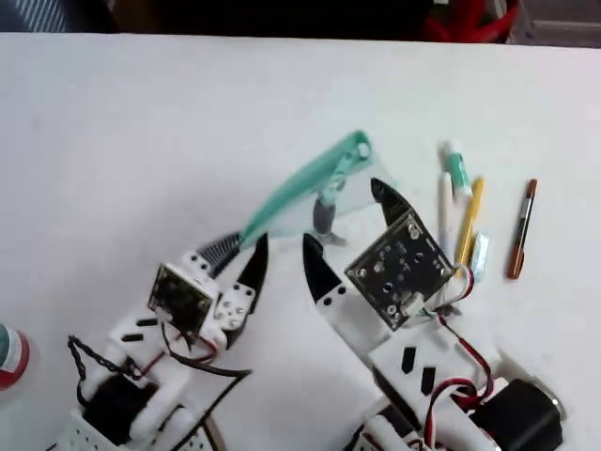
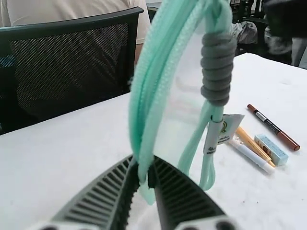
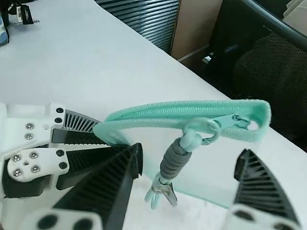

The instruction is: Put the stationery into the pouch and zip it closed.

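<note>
A clear pouch [image 1: 300, 193] with a mint-green zipper stands on edge at the middle of the table. My left gripper [image 1: 239, 249] is shut on its near end; the left wrist view has the jaws pinching the zipper edge [image 2: 146, 179]. A grey pull strap [image 1: 324, 216] hangs from the slider at the far end. My right gripper [image 1: 340, 211] is open, one finger on each side of that strap [image 3: 172, 160]. To the right lie a glue stick [image 1: 457, 167], a white pen [image 1: 444, 211], a yellow pencil [image 1: 470, 221], an eraser [image 1: 479, 256] and a brown pen [image 1: 522, 228].
A red, white and green round object [image 1: 9, 355] sits at the table's left edge. Black mesh chairs [image 2: 67, 52] stand beyond the far edge. Bare white table [image 1: 141, 122] spreads to the left and behind the pouch.
</note>
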Motion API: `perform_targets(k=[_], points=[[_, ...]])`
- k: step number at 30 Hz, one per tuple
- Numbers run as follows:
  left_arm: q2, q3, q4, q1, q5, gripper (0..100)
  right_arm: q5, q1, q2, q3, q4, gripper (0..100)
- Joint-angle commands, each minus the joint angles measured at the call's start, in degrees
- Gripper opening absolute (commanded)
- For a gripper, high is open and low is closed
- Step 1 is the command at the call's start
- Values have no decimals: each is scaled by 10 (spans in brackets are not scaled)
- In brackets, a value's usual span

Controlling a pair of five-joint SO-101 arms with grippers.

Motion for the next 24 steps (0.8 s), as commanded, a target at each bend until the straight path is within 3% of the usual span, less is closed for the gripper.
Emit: perform_targets(k=[1,9,15,24], points=[[-6,-5,-17,7,2,23,-4,27,29,-6,-18,304],[-6,-5,-17,7,2,23,-2,46,55,30,-91,297],[-6,-5,-17,7,2,23,11,47,55,78,-137,180],[-6,-5,-17,7,2,23,49,48,50,137,-171,137]])
